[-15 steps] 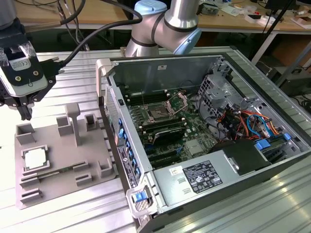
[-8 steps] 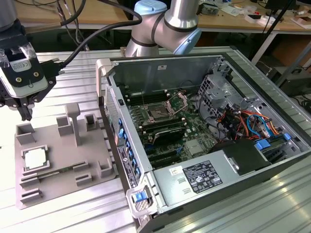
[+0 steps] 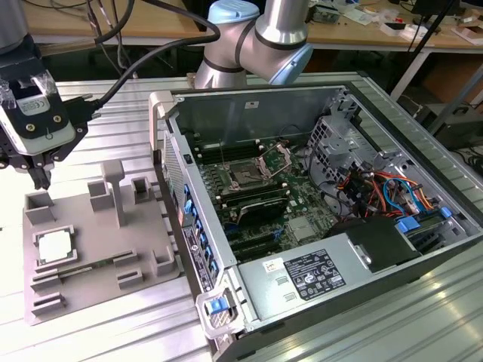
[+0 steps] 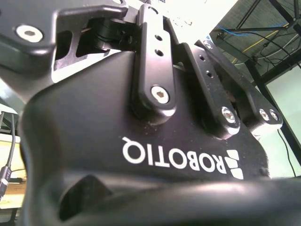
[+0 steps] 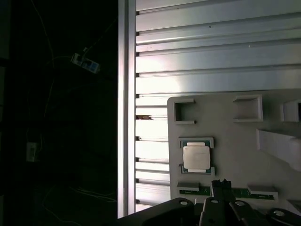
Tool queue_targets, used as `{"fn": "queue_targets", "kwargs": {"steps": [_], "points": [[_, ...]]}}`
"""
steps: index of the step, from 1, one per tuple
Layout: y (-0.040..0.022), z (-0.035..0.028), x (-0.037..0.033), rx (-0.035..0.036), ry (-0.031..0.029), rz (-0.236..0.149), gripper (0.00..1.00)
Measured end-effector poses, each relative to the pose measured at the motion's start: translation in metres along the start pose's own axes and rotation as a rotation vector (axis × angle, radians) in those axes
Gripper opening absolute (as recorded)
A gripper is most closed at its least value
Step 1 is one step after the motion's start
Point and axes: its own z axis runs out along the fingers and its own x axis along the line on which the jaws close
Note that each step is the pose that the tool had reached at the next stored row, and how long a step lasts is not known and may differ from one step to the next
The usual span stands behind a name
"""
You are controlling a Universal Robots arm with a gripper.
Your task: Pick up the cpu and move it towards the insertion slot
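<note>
I see my black gripper (image 3: 38, 179) closed and empty above the grey plastic fixture's (image 3: 98, 249) corner. The small silvery square cpu (image 3: 54, 246) lies nested in a raised frame (image 3: 38, 235) by the fixture's edge, presumably to keep it square for pickup.

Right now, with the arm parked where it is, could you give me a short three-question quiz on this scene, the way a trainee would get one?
1. True or false: the hand already holds the cpu.
2. Where is the insertion slot? A) on the grey fixture B) inside the open computer case C) in the hand
3. Fill in: in the exterior view, the cpu lies to the case's ____ (left or right).
Key: 1 false, it lies on the grey fixture. 2 B. 3 left.
</note>
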Motion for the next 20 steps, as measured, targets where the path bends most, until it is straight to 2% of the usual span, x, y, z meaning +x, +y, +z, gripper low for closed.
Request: {"fn": "queue_targets", "kwargs": {"steps": [20], "points": [[0.0000, 0.0036, 0.0000, 0.0000, 0.0000, 0.000, 0.11]]}}
